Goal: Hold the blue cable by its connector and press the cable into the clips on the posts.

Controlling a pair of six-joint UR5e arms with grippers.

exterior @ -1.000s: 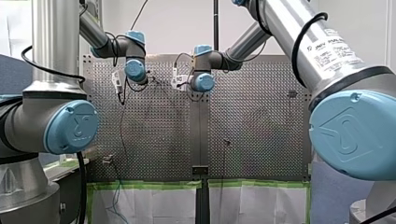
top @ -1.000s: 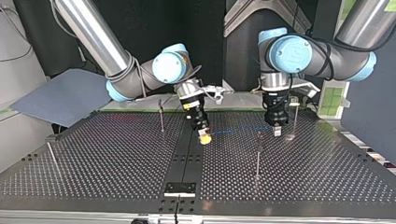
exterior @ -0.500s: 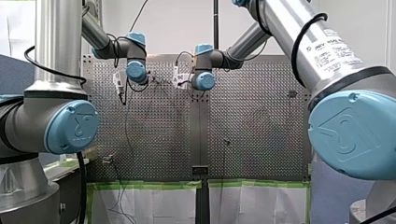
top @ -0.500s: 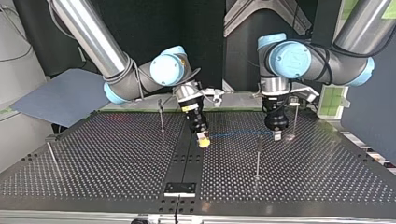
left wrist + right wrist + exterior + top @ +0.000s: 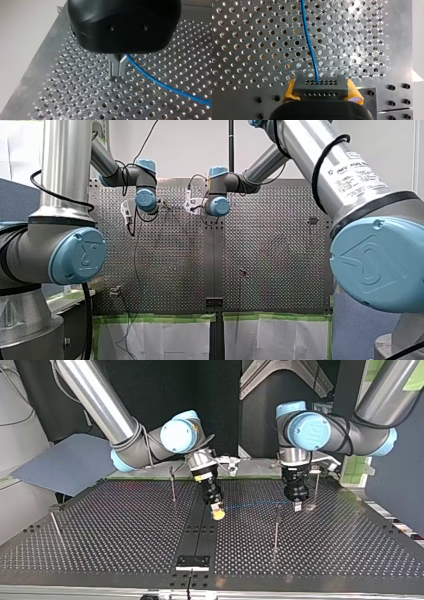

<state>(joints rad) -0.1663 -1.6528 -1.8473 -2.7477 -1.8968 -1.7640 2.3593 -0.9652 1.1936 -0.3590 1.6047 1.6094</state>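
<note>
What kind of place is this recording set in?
Probably a robotics lab: my left arm and my right arm work over a perforated table with posts, handling a blue cable.

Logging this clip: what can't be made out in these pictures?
Clips on the posts: top view, too small to read.
Where the blue cable meets my left tool: left wrist view, the tool's housing covers it.
The connector's near part in my right tool: right wrist view, housing hides it.
Cable's far end: left wrist view, cut off by the edge.

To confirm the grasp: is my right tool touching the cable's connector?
Touching. In the right wrist view, the right tool clamps the grey connector between its yellow pads.
</note>
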